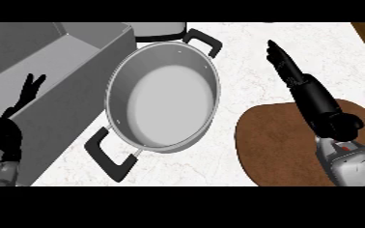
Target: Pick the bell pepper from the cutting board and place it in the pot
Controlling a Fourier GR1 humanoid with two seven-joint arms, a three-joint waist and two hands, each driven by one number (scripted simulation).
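A steel pot [119,79] with two black handles stands in the middle of the counter, and its inside shows only bare metal. The brown cutting board [274,142] lies at the lower right, partly under my right forearm. No bell pepper shows on the board, in the pot or anywhere else in view. My right hand [311,95] is above the board's far edge, to the right of the pot, its fingers straight and pointing up and left with nothing seen in them. My left hand [13,113] rests open at the left edge, fingers up.
A grey sink basin [61,72] fills the upper left, right beside the pot. A grey rounded object [158,29] sits at the top edge behind the pot. White marbled counter [242,67] lies between the pot and my right hand.
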